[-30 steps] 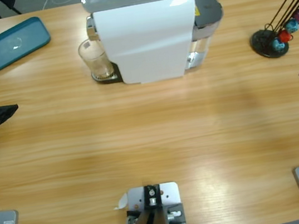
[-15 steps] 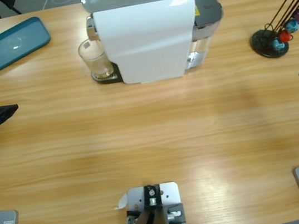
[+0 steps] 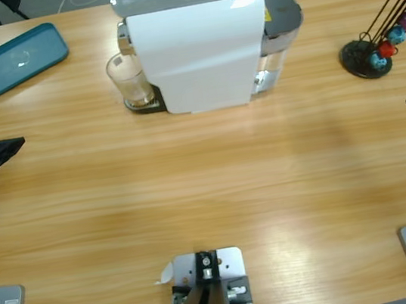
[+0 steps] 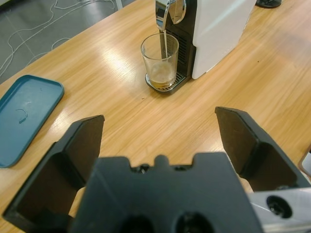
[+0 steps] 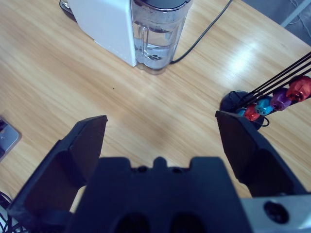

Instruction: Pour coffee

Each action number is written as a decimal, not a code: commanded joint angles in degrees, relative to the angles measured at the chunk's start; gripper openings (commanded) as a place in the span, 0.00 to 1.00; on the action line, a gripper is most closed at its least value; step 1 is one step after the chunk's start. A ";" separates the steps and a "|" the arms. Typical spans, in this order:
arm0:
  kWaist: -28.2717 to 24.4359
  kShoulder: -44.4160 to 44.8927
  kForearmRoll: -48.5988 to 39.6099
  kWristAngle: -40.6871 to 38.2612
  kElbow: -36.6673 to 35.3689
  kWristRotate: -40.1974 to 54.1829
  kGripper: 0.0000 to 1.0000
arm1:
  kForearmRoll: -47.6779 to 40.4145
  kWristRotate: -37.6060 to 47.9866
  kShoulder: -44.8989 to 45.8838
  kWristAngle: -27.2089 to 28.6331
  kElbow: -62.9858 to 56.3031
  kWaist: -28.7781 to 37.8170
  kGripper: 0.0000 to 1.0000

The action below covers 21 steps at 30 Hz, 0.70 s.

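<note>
Nothing on my table has shifted since a second ago — both grippers idle, spread wide, empty: left gripper [image 4: 158, 131], right gripper [image 5: 160, 131]. Coffee [image 4: 161, 80] sits shallow in the glass [image 4: 159, 60] under the white machine's [image 3: 199, 45] spout.

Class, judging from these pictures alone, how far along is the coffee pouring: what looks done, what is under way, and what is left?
Done: the glass stands on the drip tray under the spout of the coffee machine. Under way: a thin stream falls into the glass, with only a shallow amber layer of coffee at the bottom. Left: filling the glass and fetching it; the left gripper and right gripper both hang open, away from it.
</note>
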<state>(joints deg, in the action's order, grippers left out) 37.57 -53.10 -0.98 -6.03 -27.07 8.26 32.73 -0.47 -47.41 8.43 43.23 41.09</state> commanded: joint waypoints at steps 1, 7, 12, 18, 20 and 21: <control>0.22 1.31 0.12 -0.13 1.44 0.44 1.00 | -0.30 0.52 0.92 -0.87 -1.48 0.64 1.00; 0.22 1.14 -0.33 -0.39 1.27 0.24 1.00 | -0.30 0.56 0.93 -0.85 -1.48 0.66 1.00; 0.22 1.42 -0.42 -0.39 1.28 -0.18 1.00 | -0.21 0.56 -0.23 -0.87 -1.22 0.66 1.00; 0.22 0.89 -0.33 -0.39 1.32 -0.27 1.00 | -0.13 0.56 -0.49 -0.87 -1.13 0.66 1.00; 0.22 0.78 -0.33 -0.39 1.34 -0.27 1.00 | -0.13 0.56 -0.65 -0.91 -1.04 0.66 1.00; 0.22 0.45 -0.33 -0.39 1.32 -0.28 1.00 | -0.09 0.56 -0.86 -1.08 -0.99 0.66 1.00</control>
<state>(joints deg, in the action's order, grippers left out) 37.57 -53.08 -0.82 -6.03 -27.04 8.26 32.73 -0.47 -47.41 8.43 43.23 41.09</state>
